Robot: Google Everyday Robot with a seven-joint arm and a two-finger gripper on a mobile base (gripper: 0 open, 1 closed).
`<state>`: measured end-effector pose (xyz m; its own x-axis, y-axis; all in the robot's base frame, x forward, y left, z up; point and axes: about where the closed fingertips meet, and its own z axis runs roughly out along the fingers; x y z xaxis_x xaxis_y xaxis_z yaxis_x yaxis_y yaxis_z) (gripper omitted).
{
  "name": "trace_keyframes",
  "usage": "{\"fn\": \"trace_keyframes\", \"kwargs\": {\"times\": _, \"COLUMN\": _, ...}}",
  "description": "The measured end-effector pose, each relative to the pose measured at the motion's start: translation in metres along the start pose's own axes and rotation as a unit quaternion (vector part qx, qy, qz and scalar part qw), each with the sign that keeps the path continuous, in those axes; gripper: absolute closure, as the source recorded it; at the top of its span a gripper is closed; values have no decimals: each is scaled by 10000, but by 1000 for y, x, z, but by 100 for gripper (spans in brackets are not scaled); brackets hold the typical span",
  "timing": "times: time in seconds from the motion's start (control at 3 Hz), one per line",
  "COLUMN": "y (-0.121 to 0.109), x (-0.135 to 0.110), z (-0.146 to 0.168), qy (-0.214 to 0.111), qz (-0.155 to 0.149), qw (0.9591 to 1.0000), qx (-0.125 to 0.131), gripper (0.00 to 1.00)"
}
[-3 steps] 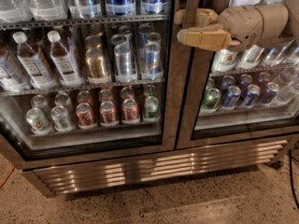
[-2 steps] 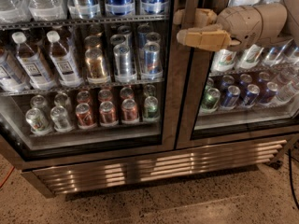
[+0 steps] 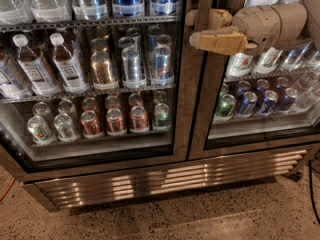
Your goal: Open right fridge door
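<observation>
Where the two doors meet, we see the end effector [image 3: 192, 29] high against the left edge of the right fridge door [image 3: 260, 126]; we cannot tell how far it is open. Blue and green cans [image 3: 246, 104] show behind that door's glass.
</observation>
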<state>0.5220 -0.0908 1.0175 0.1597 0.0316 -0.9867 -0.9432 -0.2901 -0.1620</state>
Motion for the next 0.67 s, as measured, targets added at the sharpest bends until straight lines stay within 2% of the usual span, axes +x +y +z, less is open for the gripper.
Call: {"fn": "trace_keyframes", "kwargs": {"times": 0.67, "y": 3, "x": 1, "z": -1, "qy": -54, "qz": 8, "qw": 9999, "qx": -154, "gripper": 100}}
